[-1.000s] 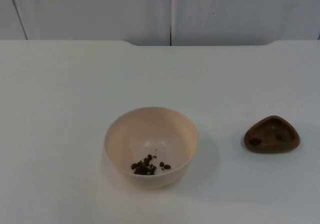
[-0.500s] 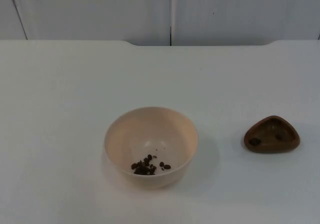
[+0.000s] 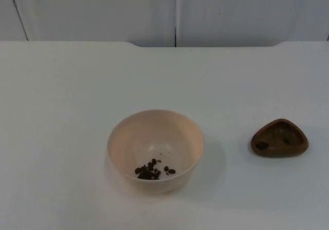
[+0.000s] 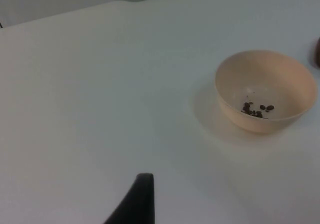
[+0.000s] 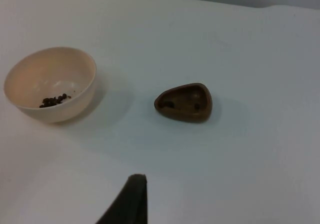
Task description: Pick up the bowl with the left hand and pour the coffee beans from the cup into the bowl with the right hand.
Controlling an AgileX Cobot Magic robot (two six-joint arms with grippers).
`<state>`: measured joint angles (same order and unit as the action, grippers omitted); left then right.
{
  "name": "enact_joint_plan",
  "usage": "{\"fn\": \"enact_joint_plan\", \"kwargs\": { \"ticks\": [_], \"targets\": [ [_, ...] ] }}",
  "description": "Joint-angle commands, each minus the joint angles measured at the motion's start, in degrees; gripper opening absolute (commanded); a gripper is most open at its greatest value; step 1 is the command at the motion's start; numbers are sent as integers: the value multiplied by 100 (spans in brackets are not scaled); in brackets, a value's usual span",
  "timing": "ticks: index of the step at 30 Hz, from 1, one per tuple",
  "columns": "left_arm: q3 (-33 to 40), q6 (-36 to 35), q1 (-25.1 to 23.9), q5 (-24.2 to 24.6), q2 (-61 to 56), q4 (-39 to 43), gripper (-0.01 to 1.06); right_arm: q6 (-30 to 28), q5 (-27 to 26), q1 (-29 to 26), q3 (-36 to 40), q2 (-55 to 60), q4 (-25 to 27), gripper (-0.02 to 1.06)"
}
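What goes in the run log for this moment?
bowl: on table, holds coffee beans | cup: on table, right of bowl | both arms waiting

One black fingertip of the left gripper, matte, narrow, tapering upward, a matching black fingertip of the right gripper, same pointed shape

White table top — grey partition wall behind.
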<state>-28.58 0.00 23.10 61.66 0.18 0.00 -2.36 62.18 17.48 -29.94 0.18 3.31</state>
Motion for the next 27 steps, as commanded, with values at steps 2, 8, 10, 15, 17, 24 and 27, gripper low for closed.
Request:
{"fn": "enact_joint_plan", "kwargs": {
  "ticks": [2, 8, 10, 15, 17, 24, 27],
  "targets": [
    [30, -34, 16, -8, -18, 0, 105, 8, -47, -22, 43, -18, -3, 105],
    [30, -34, 16, -8, -18, 0, 105, 8, -47, -22, 43, -18, -3, 105],
    [30, -34, 16, -8, -18, 0, 105, 8, -47, -22, 43, -18, -3, 105],
    [30, -34, 16, -8, -18, 0, 105, 8, -47, -35, 43, -18, -3, 105],
    [30, -34, 16, -8, -18, 0, 105, 8, -47, -94, 43, -18, -3, 105],
    [30, -34, 16, -8, -18, 0, 105, 8, -47, -701, 43, -18, 9, 105],
    [30, -34, 16, -8, -18, 0, 105, 8, -47, -1078, 43, -18, 9, 105]
  ]
}}
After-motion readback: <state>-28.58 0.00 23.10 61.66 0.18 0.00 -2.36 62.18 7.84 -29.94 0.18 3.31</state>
